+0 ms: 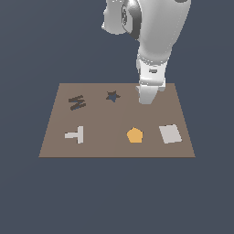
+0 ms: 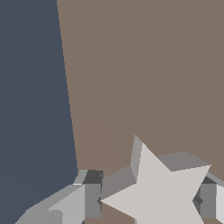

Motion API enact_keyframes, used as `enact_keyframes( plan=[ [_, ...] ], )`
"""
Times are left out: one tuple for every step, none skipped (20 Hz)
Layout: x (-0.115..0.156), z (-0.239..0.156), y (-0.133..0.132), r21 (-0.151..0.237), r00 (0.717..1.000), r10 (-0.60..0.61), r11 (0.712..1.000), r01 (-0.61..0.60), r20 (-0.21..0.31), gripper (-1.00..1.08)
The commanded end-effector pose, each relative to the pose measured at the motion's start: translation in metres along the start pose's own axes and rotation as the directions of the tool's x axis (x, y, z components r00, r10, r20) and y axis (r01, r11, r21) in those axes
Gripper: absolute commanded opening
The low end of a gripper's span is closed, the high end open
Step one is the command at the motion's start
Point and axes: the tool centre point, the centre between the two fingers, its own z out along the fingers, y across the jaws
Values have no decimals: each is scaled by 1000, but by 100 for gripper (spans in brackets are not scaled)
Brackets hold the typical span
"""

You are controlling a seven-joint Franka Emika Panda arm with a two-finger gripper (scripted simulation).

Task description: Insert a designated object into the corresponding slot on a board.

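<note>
The light-grey star, the designated object (image 2: 162,192), lies between the two fingers of my gripper (image 2: 150,200) in the wrist view, and its outer points touch both pads, so the gripper is shut on it. In the exterior view the gripper (image 1: 146,98) is low over the far part of the brown board (image 1: 105,148), towards the exterior view's right, and hides the star. The slot (image 1: 113,96), a dark star-shaped hole, is to the exterior view's left of the gripper and apart from it.
On the board are a dark M-shaped hole (image 1: 77,102), a grey T piece (image 1: 75,135), an orange pentagon (image 1: 135,135) and a grey square (image 1: 170,133). The board's edge (image 2: 65,87) runs close to the gripper in the wrist view, with dark floor beyond.
</note>
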Motion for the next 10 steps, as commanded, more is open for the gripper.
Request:
enact_keyframes(
  plan=[
    [-1,0,-1,0,1000,-19,1000,19,0,-100],
    [-2,0,-1,0,1000,-29,1000,29,0,-100],
    [-2,0,-2,0,999,-42,999,42,0,-100],
    [-3,0,-3,0,998,-56,998,56,0,-100],
    [-4,0,-3,0,997,-71,997,71,0,-100],
    [-4,0,-4,0,996,-87,996,87,0,-100],
    [-5,0,-5,0,994,-105,994,105,0,-100],
    [-6,-1,-6,-1,992,-124,992,124,0,-100],
    [-8,-1,-7,-1,989,-145,989,145,0,-100],
    [-9,-1,-8,-1,986,-167,986,167,0,-100]
  ],
)
